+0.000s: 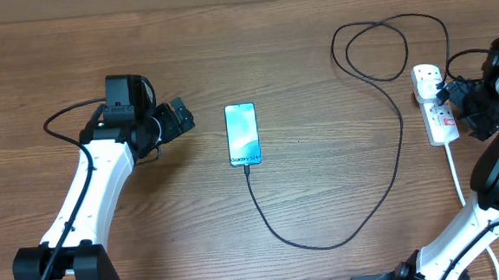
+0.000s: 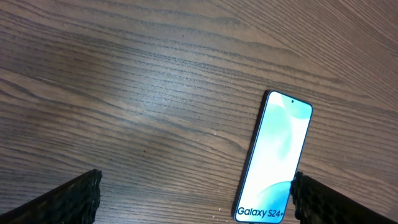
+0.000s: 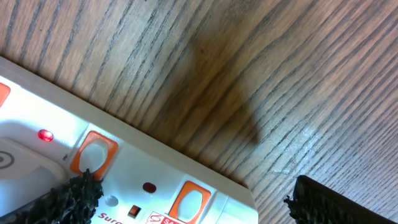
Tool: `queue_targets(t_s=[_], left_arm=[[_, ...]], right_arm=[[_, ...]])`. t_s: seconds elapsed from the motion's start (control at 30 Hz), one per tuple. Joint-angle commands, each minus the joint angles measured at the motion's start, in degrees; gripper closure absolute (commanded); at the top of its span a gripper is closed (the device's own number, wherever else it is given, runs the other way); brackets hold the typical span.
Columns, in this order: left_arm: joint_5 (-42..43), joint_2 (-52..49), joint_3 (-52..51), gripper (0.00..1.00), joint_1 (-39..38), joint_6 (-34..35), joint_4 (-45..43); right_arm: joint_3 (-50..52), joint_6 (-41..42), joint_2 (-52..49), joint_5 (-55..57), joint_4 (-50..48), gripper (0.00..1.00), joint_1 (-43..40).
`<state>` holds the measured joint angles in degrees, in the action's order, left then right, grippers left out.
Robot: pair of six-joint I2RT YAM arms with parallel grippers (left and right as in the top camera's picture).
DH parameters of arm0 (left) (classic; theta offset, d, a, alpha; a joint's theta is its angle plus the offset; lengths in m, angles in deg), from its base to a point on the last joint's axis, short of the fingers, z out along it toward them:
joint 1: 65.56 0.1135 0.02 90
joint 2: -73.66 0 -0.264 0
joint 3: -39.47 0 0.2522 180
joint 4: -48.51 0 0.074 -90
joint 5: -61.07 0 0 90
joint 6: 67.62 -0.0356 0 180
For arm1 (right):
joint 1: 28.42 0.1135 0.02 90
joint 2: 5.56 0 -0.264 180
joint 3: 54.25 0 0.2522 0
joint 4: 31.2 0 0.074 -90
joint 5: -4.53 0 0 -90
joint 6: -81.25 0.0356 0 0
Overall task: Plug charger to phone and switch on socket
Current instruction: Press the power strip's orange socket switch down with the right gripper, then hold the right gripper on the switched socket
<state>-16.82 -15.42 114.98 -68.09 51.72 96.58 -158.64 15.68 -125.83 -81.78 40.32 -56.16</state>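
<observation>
The white elongated power strip (image 1: 439,124) lies right under our right arm's jaws, long axis running toward us. Both pairs of jaws stand wide open, empty.

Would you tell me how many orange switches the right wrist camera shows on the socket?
3 on the socket: left-edge switch, cropped; middle switch, beside the lit red lamp; bottom switch, at the lower edge. Others may lie out of frame.
</observation>
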Motion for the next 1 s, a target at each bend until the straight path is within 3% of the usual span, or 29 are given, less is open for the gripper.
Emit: queue_targets(t_s=[0.0, 0.37, 0.53, 0.67, 0.97], left_arm=[[-0.5, 1.0, 0.2, 0.0, -0.1, -1.5, 0.0], [-0.5, 1.0, 0.2, 0.0, -0.1, -1.5, 0.0], [-0.5, 1.0, 0.2, 0.0, -0.1, -1.5, 0.0], [-0.5, 1.0, 0.2, 0.0, -0.1, -1.5, 0.0], [-0.5, 1.0, 0.2, 0.0, -0.1, -1.5, 0.0]], right_arm=[[0.6, -0.9, -0.1, -1.5, 0.0, 0.0, 0.8], [0.0, -0.9, 0.2, -1.2, 1.9, 0.0, 0.6], [-2.1, -3.5, 2.7, -1.2, 4.6, 0.06, 0.3], [-2.1, -4.8, 5.6, -2.1, 4.5, 0.0, 0.5], [-2.0, -8.9, 5.7, -6.8, 4.5, 0.0, 1.0]])
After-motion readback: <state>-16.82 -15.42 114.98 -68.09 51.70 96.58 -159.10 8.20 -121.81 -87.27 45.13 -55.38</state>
